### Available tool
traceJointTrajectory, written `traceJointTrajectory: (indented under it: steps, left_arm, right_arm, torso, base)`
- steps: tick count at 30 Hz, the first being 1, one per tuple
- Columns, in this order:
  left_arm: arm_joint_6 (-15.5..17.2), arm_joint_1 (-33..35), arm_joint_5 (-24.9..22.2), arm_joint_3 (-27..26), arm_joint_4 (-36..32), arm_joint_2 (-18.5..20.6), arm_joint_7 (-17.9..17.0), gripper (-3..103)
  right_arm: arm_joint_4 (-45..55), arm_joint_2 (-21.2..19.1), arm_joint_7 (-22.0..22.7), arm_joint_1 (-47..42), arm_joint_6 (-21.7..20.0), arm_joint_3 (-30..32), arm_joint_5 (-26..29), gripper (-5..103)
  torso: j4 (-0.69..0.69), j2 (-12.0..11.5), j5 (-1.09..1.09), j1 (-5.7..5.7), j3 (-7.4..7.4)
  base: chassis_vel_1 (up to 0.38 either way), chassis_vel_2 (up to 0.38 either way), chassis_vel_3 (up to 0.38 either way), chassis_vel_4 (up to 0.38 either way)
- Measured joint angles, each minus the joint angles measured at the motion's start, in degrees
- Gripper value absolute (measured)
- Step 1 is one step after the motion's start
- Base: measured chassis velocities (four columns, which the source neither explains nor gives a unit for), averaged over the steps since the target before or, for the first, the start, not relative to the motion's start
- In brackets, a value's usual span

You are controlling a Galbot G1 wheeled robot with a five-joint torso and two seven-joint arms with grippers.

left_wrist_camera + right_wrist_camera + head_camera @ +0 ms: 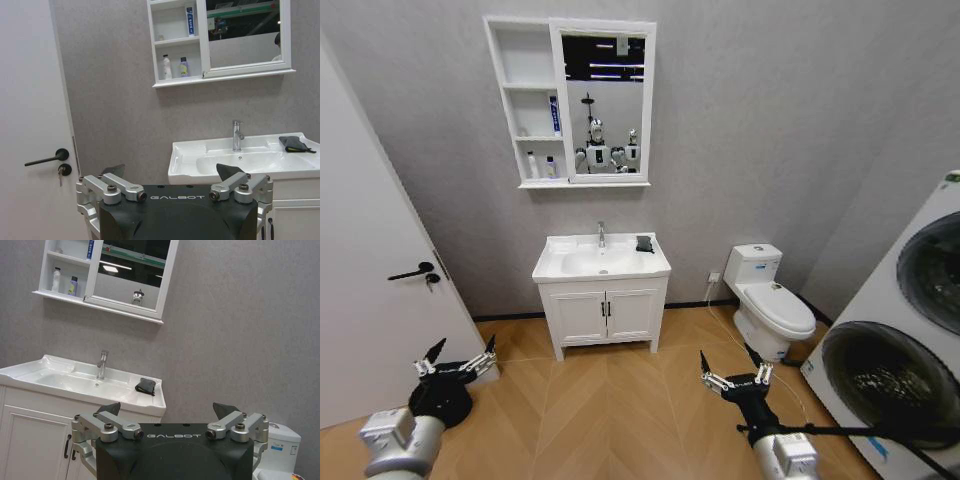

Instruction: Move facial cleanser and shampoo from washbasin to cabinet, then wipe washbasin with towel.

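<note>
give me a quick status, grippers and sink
Left gripper and right gripper open, empty, held low, well short of the washbasin. Towel on basin's right rim. Two bottles on cabinet bottom shelf. Floor between unobstructed.

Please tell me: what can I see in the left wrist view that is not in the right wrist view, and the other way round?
Left wrist view alone: the white door with its black handle, and the open left gripper.

Right wrist view alone: the toilet, and the open right gripper.

Both: the washbasin with its chrome tap, the dark towel on its rim, and the cabinet holding two bottles on its lowest shelf.
</note>
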Motion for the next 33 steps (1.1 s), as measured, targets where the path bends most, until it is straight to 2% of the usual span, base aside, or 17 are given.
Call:
traceJointTrajectory:
  steps: [33]
  left_arm:
    - [0.0,0.01,0.0,-0.01,0.0,0.0,0.0,100]
  right_arm:
    - [0.04,0.03,0.11,-0.04,-0.09,-0.02,0.08,100]
  torso:
    - [-0.02,0.05,0.01,-0.09,-0.03]
  base:
    - [0.0,0.0,0.0,0.0]
